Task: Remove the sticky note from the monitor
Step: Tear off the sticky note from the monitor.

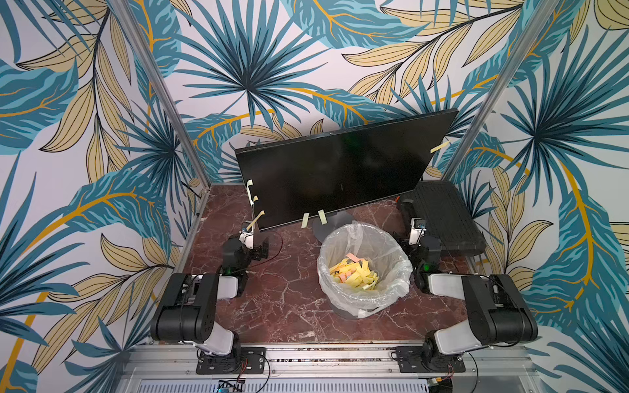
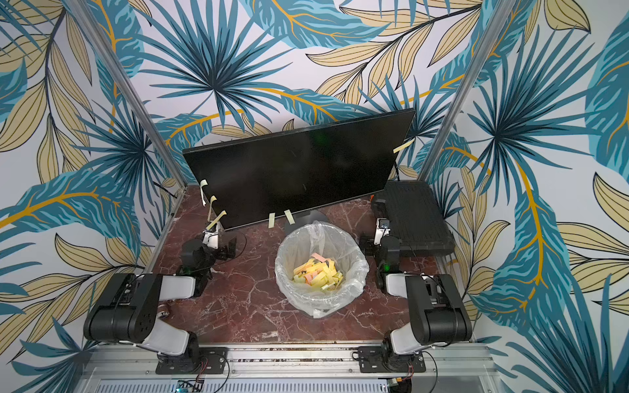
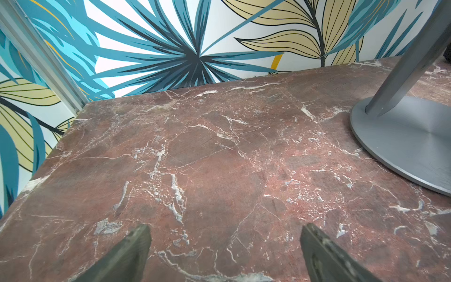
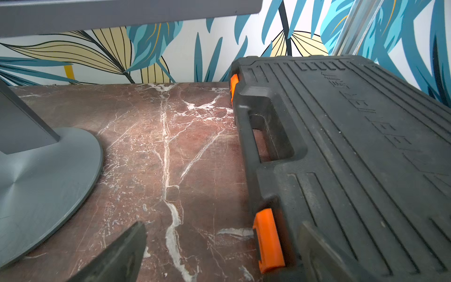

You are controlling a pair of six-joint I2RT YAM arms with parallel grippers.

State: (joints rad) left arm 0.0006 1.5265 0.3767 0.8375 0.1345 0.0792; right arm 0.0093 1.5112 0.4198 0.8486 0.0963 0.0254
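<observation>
Leaf-print walls [image 1: 245, 68] in teal and sand are closing in the booth on three sides, with aluminium posts [image 1: 160, 92] running up the back corners. Below them the desk [image 1: 282, 306] is showing a red-brown marble face laced with white veins, and a metal rail [image 1: 323, 355] is running along its near edge. The monitor [image 1: 340, 170] is standing slantwise across the back of the desk, dark and glossy, its left end nearer the arms. The left arm [image 1: 190, 306] and the right arm [image 1: 493, 306] are folding low from the rail, one on each side. A black ribbed case [image 1: 442, 214] is lying flat at the back right, just beside the right arm's wrist. A bin [image 1: 398, 272] lined with clear plastic is standing mid-desk, just in front of the monitor's round grey base [image 3: 405, 144], and paper strips [image 1: 354, 272], mostly yellow, are piling inside it. The left fingers [image 3: 127, 256] are hanging spread wide over bare marble, nothing between them. The right fingers [image 4: 122, 254] are spread wide too and empty, one over the desk, one by the case. Six pale sticky notes [image 1: 305, 220] are clinging to the monitor's bezel: three down the left edge, two under the bottom edge, one on the right edge.
</observation>
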